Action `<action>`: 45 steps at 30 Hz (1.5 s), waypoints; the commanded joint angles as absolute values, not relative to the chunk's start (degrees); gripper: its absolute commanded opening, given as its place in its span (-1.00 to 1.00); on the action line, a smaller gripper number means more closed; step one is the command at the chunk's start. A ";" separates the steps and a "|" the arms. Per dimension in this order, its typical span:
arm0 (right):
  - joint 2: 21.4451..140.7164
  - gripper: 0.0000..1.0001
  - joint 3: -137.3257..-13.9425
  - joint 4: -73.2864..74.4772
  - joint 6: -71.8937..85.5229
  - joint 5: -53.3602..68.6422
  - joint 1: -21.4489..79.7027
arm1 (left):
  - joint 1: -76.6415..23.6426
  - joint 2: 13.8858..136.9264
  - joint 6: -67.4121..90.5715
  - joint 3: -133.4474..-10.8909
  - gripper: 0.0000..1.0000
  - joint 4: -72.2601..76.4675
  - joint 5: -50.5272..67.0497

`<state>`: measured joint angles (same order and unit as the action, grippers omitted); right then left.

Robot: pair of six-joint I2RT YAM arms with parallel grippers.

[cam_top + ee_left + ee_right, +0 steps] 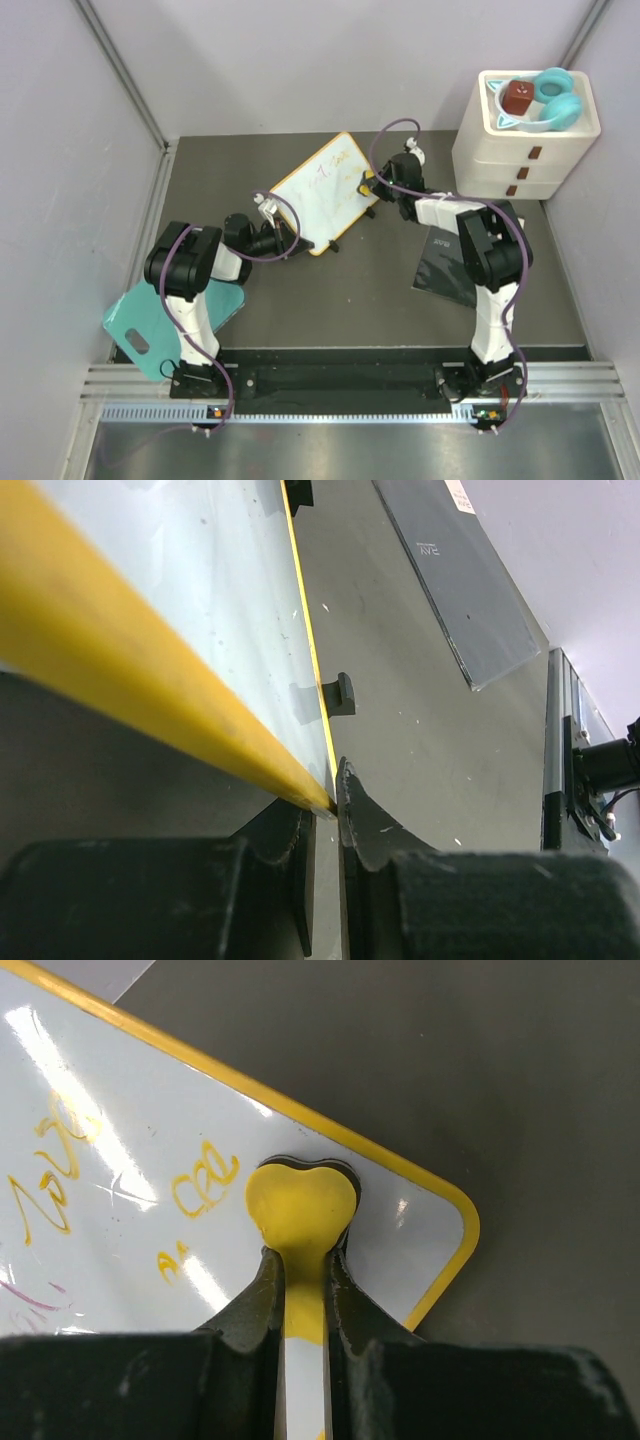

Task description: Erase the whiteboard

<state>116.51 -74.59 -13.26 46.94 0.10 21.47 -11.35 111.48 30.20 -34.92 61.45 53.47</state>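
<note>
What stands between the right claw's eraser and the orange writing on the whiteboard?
Nothing visible. The right claw is shut on the yellow heart-shaped eraser, which sits on the whiteboard near its corner; only bare board separates it from the orange writing. The left claw grips its frame.

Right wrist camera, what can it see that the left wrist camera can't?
Only the right wrist view shows the orange handwriting on the whiteboard and the yellow heart-shaped eraser, pinched in the right gripper over the whiteboard near its rounded corner. Only the left wrist view shows the dark sheet with a white label, a black foot of the whiteboard, and the left gripper clamped on its yellow edge. Both show the whiteboard and the dark table.
</note>
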 commanded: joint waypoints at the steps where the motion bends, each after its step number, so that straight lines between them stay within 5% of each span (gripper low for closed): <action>1: 117.95 -1.00 -72.25 -9.40 42.37 -0.26 25.66 | -13.80 111.44 25.66 -34.01 -1.00 55.81 60.47; 21: 122.26 -1.00 -63.29 -21.35 51.58 5.19 45.35 | -14.15 111.36 24.78 -34.45 -1.00 54.49 60.38; 45: 110.47 -1.00 -60.19 -10.46 47.47 -5.10 30.94 | -14.41 111.18 24.79 -34.28 -1.00 54.93 60.82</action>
<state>108.05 -57.45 -19.42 51.77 -0.91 32.25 -11.44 111.09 28.51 -35.46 59.37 53.23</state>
